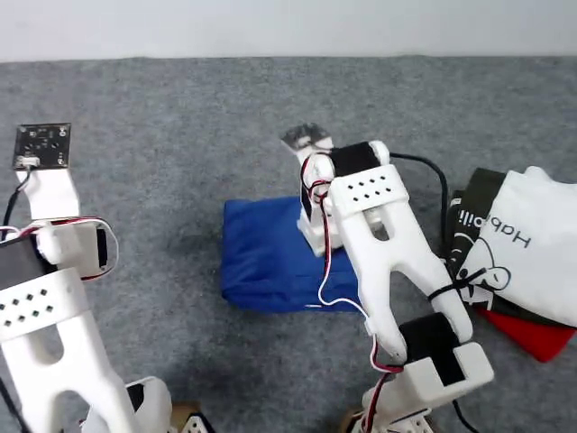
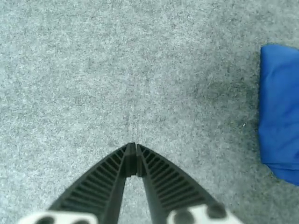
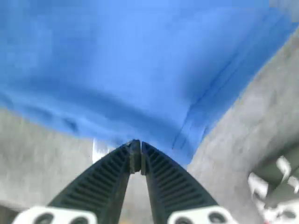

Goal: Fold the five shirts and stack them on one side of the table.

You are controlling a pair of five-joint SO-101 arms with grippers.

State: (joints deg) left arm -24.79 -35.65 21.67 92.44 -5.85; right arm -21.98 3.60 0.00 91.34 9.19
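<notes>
A folded blue shirt (image 1: 270, 257) lies mid-table, partly under my right arm (image 1: 383, 234). In the right wrist view my right gripper (image 3: 135, 148) is shut, its tips at the edge of the blue shirt (image 3: 140, 70) where the cloth meets the carpet; I see no cloth between the fingers. A stack of shirts sits at the right edge: a white printed shirt (image 1: 532, 244) on top, a dark olive one (image 1: 478, 185) under it and a red one (image 1: 532, 336) at the bottom. My left gripper (image 2: 135, 150) is shut on nothing above bare carpet, well left of the blue shirt (image 2: 280, 107).
Grey carpet (image 1: 180, 126) covers the table. My left arm (image 1: 54, 307) stands at the near left with its camera board (image 1: 41, 147) pointing away. A small white tag (image 3: 100, 149) shows beside the right fingertips. Cables (image 1: 442, 194) trail by the right arm.
</notes>
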